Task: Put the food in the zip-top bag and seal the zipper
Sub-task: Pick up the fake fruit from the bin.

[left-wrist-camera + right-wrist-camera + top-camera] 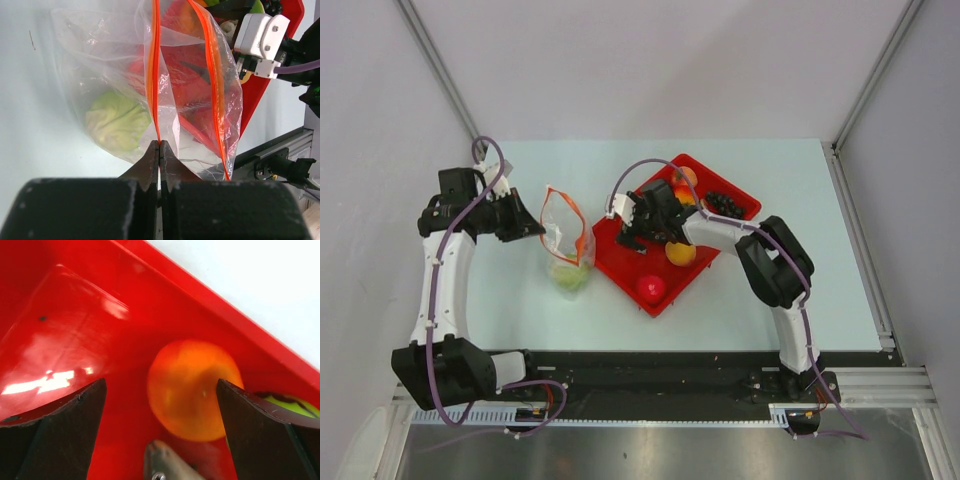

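Orange-red zipper [156, 90] pinched by left fingers [147, 167], right fingers [65, 430] wide astride orange [192, 387], wrist close-ups.

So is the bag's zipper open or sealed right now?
Open. The two orange-red strips of the zipper stand apart at the mouth of the bag, the left pincer shut on one.

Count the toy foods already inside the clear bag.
1: a green cabbage lies at the bottom of the zip-top bag. The red seen through the plastic looks like the tray behind it. Folds could hide something small.
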`<state>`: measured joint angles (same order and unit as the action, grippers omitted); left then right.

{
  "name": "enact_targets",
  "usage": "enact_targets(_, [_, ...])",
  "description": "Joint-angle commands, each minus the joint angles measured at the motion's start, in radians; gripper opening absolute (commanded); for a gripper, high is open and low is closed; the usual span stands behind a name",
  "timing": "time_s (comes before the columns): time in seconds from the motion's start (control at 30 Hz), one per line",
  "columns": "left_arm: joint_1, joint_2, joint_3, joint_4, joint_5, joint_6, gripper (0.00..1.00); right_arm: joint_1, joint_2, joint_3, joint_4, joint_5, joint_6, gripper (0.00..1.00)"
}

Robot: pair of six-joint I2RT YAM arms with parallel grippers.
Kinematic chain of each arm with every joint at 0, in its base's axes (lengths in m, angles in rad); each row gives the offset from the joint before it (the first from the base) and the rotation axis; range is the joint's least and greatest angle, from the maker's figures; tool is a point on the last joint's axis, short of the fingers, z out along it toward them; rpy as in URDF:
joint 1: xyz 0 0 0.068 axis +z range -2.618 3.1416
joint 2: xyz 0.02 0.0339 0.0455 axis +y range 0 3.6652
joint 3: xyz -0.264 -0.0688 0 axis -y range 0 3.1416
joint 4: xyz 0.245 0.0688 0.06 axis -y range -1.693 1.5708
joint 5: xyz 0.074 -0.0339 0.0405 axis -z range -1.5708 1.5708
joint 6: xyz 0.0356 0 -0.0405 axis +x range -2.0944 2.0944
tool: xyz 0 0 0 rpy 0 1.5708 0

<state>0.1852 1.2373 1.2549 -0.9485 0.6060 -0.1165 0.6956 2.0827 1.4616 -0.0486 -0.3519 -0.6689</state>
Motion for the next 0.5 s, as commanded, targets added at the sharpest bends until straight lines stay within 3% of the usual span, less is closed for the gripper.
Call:
enact_targets(0.0, [-0.006,-0.013,-0.003,0.037,0.009,-0.009,0.00,0.004,0.034,0.002,0.104,0.068,-0.040,0.95])
enact_targets(0.27, [-0.007,-0.019,-0.025,0.045,0.012,-0.008,0.00,0.005,0.079,0.003,0.167,0.136,-0.057,0.83])
enact_targets(0.37, [-0.006,-0.024,-0.031,0.048,0.014,-0.009,0.00,0.004,0.073,0.003,0.168,0.159,-0.054,0.66])
enact_targets(0.4, [-0.006,-0.024,-0.032,0.050,0.014,-0.009,0.00,0.002,0.067,0.003,0.167,0.162,-0.048,0.56])
enact_targets(0.47, [-0.006,-0.029,-0.032,0.050,0.014,-0.008,0.00,-0.001,0.027,0.003,0.156,0.160,-0.015,0.48])
